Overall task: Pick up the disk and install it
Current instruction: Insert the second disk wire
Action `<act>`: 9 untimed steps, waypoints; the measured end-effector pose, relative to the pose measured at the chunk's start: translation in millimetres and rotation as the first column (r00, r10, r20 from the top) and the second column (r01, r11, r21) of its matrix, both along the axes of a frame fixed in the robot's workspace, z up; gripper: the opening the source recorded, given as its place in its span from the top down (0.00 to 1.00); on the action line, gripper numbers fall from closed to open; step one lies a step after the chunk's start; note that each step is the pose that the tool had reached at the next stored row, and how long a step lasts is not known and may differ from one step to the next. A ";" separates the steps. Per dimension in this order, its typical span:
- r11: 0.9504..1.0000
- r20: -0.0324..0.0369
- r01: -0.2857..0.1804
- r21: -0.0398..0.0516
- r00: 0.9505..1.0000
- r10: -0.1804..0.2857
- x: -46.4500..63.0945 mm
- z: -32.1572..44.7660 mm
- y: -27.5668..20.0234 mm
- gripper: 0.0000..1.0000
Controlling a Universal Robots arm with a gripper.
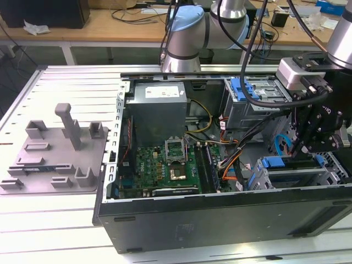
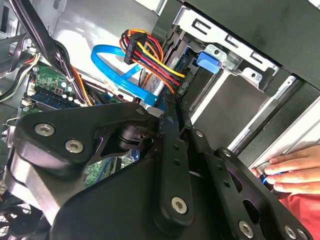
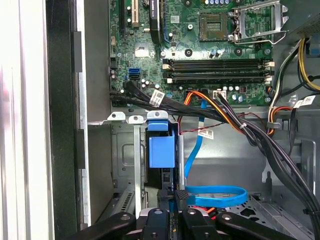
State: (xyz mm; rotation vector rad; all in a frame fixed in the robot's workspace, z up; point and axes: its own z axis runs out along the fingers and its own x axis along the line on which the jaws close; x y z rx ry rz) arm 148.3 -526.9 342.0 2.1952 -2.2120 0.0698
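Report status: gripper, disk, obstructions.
Gripper down inside the case, at the drive cage. Disk edge-on in cage slot, just ahead. Blue cable and wire bundle close alongside; hand at case edge.

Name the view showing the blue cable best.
First wrist view: the blue cable shows most of itself, loop and straight run. Second wrist view shows part of its loop; exterior view, a short arc.

No lettering can be read anywhere. The pale sticker (image 1: pixel 158 92) on the big grey metal power-supply box (image 1: pixel 157 113) carries print too small to make out, and the small white tags (image 3: pixel 206 133) on the black cable bundle (image 3: pixel 165 103) stay equally illegible.
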 end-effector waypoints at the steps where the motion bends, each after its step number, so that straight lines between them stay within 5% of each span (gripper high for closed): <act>1: 1.000 0.000 0.000 0.000 1.000 0.000 0.0 0.3 0.0 0.84; 9: 1.000 0.000 0.000 0.000 1.000 0.000 0.0 4.8 0.0 0.84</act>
